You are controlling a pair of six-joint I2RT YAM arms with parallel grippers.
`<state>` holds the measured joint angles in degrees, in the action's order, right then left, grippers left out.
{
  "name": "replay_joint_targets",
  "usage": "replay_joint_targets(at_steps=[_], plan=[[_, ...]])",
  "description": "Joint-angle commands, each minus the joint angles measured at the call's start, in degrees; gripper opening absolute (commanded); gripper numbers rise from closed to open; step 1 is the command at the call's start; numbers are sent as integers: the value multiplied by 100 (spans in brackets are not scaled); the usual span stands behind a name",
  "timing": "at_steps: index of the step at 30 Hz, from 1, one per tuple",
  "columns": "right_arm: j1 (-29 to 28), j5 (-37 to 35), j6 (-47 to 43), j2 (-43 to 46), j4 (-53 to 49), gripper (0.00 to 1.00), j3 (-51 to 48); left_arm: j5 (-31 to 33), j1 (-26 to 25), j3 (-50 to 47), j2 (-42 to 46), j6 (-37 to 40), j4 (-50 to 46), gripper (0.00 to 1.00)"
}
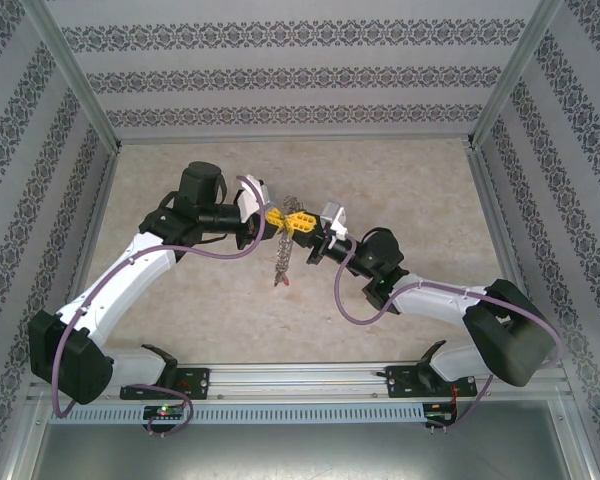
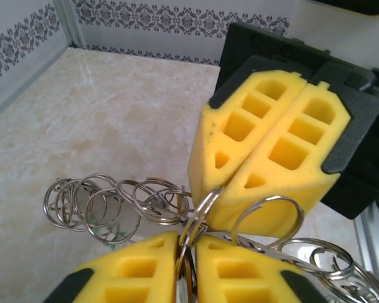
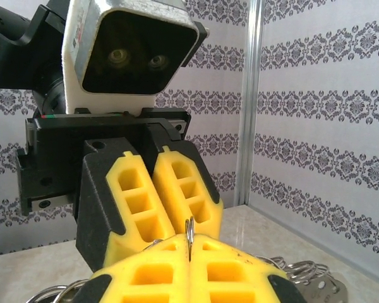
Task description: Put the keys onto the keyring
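The keyring (image 2: 199, 211), a thin silver double-coiled loop, sits at the middle of the scene, caught where the two pincers meet tip to tip above the bench (image 1: 400, 200). In the left wrist view its wire runs from the seam of one pair of yellow foam fingers straight into the seam of the other.

More silver rings link onto it. One string of overlapping loops (image 2: 107, 202) trails off to one side and another (image 2: 316, 252) to the other. From above they read as a single dangling strand (image 1: 280, 255) with a red tag (image 1: 286, 283) at its lower end. Whether single keys hang among the loops is too small to tell.

The left pincer (image 2: 186, 243) is slightly open, its yellow fingers (image 2: 139, 265) just apart with the ring's wire in the narrow gap. The right pincer (image 2: 226, 192) is clenched. In its own wrist view the edge of the ring stands upright out of the closed seam (image 3: 189, 243), with the left pincer (image 3: 175, 226) just behind and above, fingers slightly apart, its camera housing (image 3: 129, 53) facing the lens.

From above, both arms bend inward from their bases at the near rail, and the pincers (image 1: 278, 215) (image 1: 302, 222) touch or nearly touch. The pale marbled bench lies beneath them, enclosed by patterned walls (image 1: 280, 80).
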<state>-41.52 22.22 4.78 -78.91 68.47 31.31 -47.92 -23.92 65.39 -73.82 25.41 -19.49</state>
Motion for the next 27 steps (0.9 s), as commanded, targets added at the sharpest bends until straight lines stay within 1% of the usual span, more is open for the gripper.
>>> replay_joint_targets(at_steps=[1,2,4,7,11,12,14,16,22,26,27], plan=[[-164,381,-2,13,151,0,-150,-300,-21,138,170,56,171,39],[-156,353,-19,40,141,0,-168,-281,-8,124,205,160,60,43],[-122,359,-37,85,132,0,-182,-249,20,42,320,322,-160,47],[-68,405,-46,130,114,0,-187,-249,211,-224,514,-25,-57,49],[-32,561,-17,157,92,0,-204,-195,317,-612,906,-95,63,49],[-21,609,-12,155,86,0,-204,-169,325,-659,973,-127,115,48],[-21,686,13,142,97,0,-197,-173,337,-677,1036,-149,138,41],[-8,745,23,126,88,0,-181,-206,340,-633,988,-141,119,38],[-1,865,34,113,79,0,-108,-586,342,-453,715,-6,55,35],[2,899,58,106,82,0,-90,-896,338,-268,514,146,-160,29],[0,898,51,96,88,0,-90,-1005,340,-210,457,181,-223,28]])
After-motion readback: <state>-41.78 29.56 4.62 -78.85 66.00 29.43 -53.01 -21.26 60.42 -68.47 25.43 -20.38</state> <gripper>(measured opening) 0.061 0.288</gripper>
